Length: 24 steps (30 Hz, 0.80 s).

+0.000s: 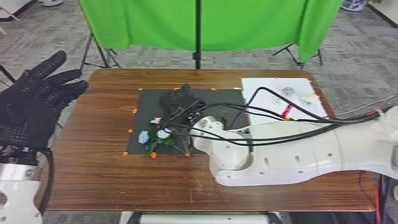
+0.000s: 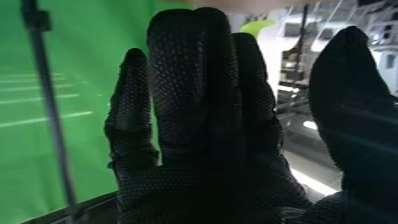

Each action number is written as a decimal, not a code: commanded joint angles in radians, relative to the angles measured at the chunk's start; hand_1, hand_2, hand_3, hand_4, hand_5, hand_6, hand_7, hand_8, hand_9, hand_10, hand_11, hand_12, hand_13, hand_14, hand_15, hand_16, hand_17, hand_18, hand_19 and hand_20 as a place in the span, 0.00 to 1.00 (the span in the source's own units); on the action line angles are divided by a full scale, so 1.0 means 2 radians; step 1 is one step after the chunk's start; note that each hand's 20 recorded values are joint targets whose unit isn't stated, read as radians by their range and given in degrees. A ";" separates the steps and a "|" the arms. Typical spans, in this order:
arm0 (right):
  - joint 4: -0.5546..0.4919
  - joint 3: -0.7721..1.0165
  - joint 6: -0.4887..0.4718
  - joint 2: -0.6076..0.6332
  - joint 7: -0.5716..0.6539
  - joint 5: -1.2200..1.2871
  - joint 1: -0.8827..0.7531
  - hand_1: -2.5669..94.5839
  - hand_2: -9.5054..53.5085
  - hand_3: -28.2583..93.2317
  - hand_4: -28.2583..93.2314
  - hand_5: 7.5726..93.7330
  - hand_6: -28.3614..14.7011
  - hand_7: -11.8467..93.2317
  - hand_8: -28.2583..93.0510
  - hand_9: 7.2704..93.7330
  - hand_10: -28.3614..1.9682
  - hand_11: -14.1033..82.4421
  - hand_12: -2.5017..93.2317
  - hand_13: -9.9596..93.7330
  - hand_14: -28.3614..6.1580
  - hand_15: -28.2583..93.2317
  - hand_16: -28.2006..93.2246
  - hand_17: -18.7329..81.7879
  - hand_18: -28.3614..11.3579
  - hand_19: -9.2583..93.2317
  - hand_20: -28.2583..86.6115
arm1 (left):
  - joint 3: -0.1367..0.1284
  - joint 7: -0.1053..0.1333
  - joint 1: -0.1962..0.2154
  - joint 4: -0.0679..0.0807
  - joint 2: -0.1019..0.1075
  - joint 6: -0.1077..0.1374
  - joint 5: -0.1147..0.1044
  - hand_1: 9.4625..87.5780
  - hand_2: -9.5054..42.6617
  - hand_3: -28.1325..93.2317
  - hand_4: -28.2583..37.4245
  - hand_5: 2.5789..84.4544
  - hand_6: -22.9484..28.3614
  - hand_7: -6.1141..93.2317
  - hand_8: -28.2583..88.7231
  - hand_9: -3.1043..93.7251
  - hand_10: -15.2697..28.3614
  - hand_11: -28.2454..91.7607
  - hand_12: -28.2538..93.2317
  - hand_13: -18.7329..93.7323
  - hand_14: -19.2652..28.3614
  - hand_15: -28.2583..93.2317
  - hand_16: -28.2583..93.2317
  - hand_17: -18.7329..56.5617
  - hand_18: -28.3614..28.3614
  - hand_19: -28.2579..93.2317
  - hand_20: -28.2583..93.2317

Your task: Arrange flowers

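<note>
Your flowers (image 1: pixel 163 134) lie at the near left part of the dark mat (image 1: pixel 194 147) on the table (image 1: pixel 98 170), beside and partly behind your right hand in the head view. Expect them to be light, with bendy stems and soft heads that crush or catch easily; if they're artificial, the stems may spring back a little. Take hold on the green stems (image 1: pixel 153 146), below the blooms, with a gentle pinch, because a squeeze on the petals could deform them. Your right arm (image 1: pixel 302 150) comes in from the right edge and bends over the mat, with the right hand (image 1: pixel 178 102) pointing away from you, its fingers straight and the thumb apart, gripping nothing. Your left hand (image 1: pixel 31 107) is raised beside the table's left edge, fingers extended and loosely spread, empty.
</note>
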 commanded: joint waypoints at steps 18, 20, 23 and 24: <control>0.082 0.206 -0.158 0.254 0.003 0.059 -0.114 0.32 0.02 0.90 0.00 0.47 0.61 0.30 0.12 0.55 0.38 0.34 0.16 0.62 0.44 0.73 0.32 0.36 0.20 0.80 0.44 | 0.043 0.025 0.002 0.005 0.001 0.013 -0.010 0.13 0.30 0.86 0.00 0.39 0.62 0.18 0.17 0.36 0.81 0.48 0.33 0.37 1.00 0.74 0.14 0.16 0.90 0.72 0.52; 0.086 0.205 -0.159 0.257 0.002 0.059 -0.118 0.32 0.02 0.90 0.00 0.47 0.61 0.30 0.12 0.55 0.38 0.34 0.17 0.62 0.44 0.73 0.31 0.36 0.20 0.80 0.44 | 0.043 0.028 0.002 0.006 0.002 0.013 -0.012 0.13 0.30 0.86 0.00 0.39 0.62 0.18 0.17 0.36 0.81 0.48 0.33 0.37 1.00 0.74 0.14 0.16 0.90 0.72 0.52; 0.097 0.216 -0.166 0.251 0.000 0.063 -0.127 0.32 0.02 0.90 0.00 0.47 0.63 0.30 0.12 0.55 0.38 0.34 0.17 0.62 0.44 0.73 0.31 0.36 0.20 0.81 0.44 | 0.046 0.030 -0.002 0.008 0.004 0.014 -0.014 0.13 0.30 0.86 0.00 0.39 0.62 0.18 0.17 0.36 0.81 0.48 0.33 0.37 1.00 0.74 0.14 0.16 0.90 0.72 0.52; 0.101 0.218 -0.171 0.247 -0.002 0.061 -0.130 0.32 0.02 0.90 0.00 0.47 0.64 0.31 0.12 0.56 0.39 0.34 0.17 0.62 0.44 0.73 0.31 0.36 0.19 0.81 0.44 | 0.047 0.028 -0.003 0.008 0.002 0.013 -0.013 0.13 0.30 0.86 0.00 0.39 0.62 0.18 0.17 0.36 0.81 0.48 0.33 0.37 1.00 0.74 0.14 0.16 0.90 0.72 0.52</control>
